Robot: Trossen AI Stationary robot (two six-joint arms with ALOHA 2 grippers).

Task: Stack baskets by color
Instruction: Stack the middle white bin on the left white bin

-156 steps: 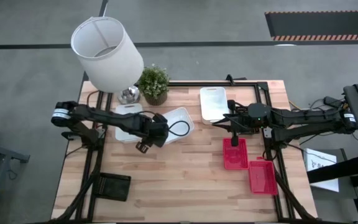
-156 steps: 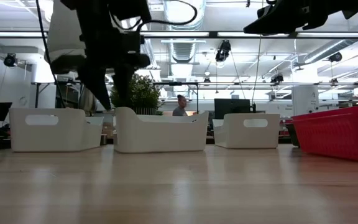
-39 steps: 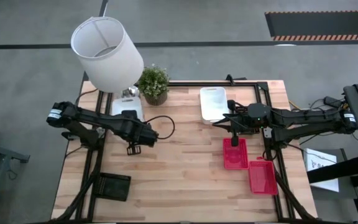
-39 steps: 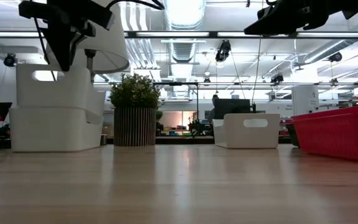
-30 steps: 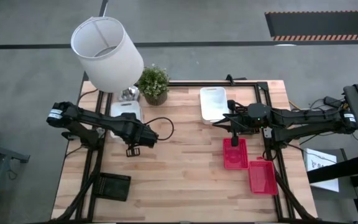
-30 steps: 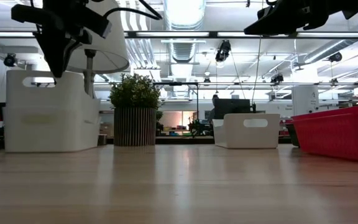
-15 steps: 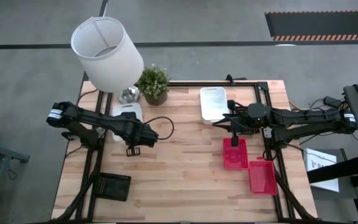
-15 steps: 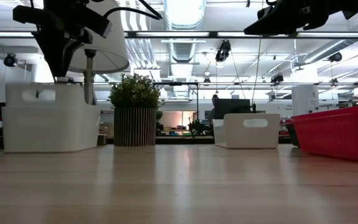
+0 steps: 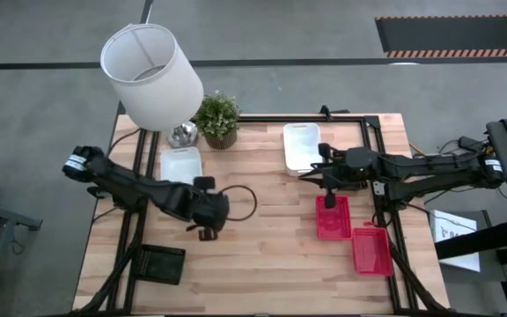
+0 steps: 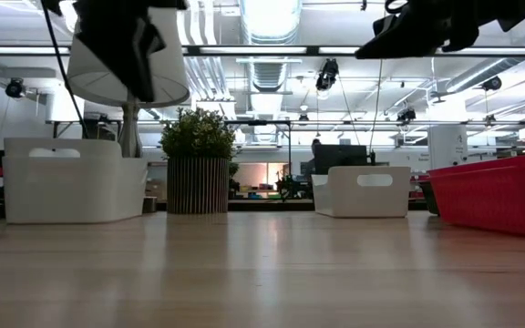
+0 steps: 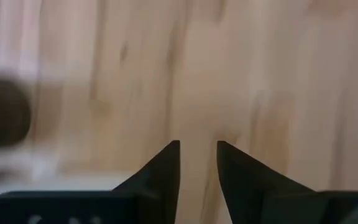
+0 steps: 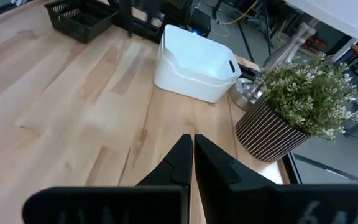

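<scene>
White baskets point(image 9: 180, 164) are nested for colour sorting; left pincer point(image 9: 204, 231) is parted, empty; right pincer point(image 9: 328, 199) is closed near the right white basket.

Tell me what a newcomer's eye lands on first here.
The big white lampshade looming over the table's far left corner, with the potted plant beside it. Next, the two red baskets at the right edge, near the right pincer. The left pincer hovers over bare wood, away from the white basket stack.
</scene>
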